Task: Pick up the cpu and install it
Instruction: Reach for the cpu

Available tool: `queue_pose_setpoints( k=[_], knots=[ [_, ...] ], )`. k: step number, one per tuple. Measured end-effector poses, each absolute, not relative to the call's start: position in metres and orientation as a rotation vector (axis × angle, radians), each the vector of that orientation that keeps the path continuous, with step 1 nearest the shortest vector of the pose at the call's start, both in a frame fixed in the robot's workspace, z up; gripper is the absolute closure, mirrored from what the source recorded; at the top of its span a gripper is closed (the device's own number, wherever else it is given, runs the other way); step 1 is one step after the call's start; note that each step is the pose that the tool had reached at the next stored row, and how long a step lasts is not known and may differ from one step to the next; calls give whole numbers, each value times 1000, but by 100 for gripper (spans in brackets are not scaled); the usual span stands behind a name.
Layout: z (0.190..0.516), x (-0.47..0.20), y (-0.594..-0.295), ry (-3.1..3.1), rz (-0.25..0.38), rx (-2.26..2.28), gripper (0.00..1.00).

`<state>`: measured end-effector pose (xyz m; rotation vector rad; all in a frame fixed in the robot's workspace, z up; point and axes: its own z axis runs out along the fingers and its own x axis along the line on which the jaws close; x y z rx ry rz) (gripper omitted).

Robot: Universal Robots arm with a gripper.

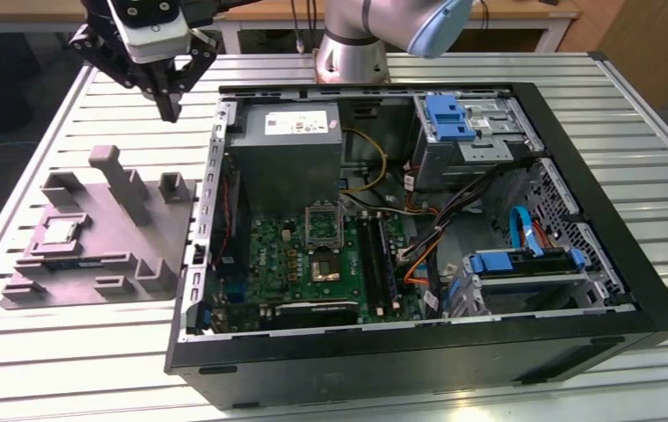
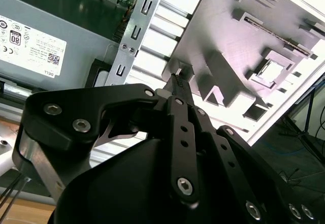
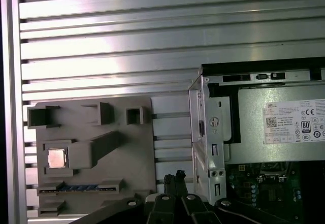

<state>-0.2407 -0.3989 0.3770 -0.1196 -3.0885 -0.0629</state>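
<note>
cpu (image 1: 57, 231): open above | tray blocks (image 1: 123, 180) upright just beside | case wall (image 1: 207, 202) flanks tray (image 1: 76, 294)

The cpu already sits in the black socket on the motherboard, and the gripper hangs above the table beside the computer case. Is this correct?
Not quite. The cpu lies in a recess of the grey tray on the table, not in the socket, as the first wrist view shows. The rest is correct: the gripper hangs above the table beside the computer case.
</note>
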Motion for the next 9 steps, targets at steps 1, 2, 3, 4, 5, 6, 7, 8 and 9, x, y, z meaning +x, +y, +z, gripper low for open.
queue_pose_setpoints(
  k=[1, 2, 3, 4, 5, 6, 7, 8, 9],
  knots=[
    [377, -241, -399, -3089, -63, -120, 89],
    [377, -241, -399, -3089, -63, -120, 89],
    [377, -242, -399, -3089, -63, -119, 89],
    [377, -242, -399, -3089, -63, -120, 89],
    [377, -243, -399, -3089, -63, -120, 89],
    [377, -243, -399, -3089, -63, -120, 89],
    [377, -243, -399, -3089, -63, -120, 89],
    [377, -243, -399, -3089, -63, -120, 89],
    [377, -243, -399, -3089, -63, -120, 89]
  ],
)
